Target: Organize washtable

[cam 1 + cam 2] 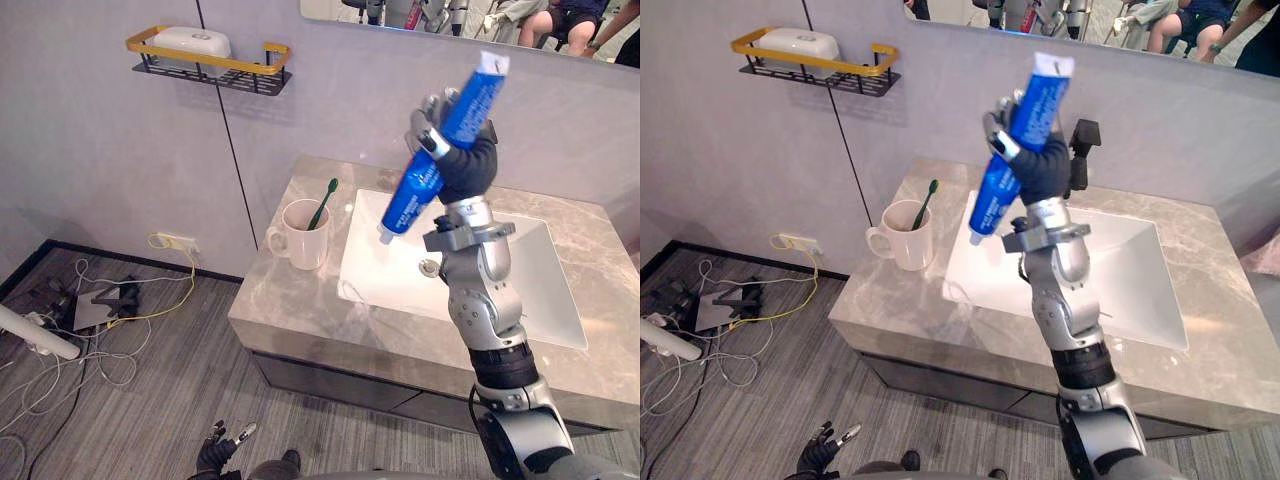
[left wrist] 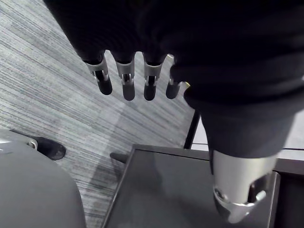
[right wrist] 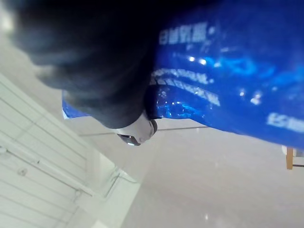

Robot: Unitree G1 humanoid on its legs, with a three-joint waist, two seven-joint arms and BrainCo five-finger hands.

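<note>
My right hand is raised high over the washtable, shut on a large blue toothpaste tube. The tube is tilted, its white cap end pointing down toward the sink basin and its flat crimped end up by the mirror. The right wrist view has the blue tube lying across the hand. A white mug holding a green toothbrush stands on the marble counter left of the basin. My left hand hangs low near the floor with relaxed fingers and holds nothing.
A black-and-gold wall shelf carries a white box up on the left. A black faucet stands behind the basin. The mirror reflects seated people. Cables and a power strip lie on the floor to the left.
</note>
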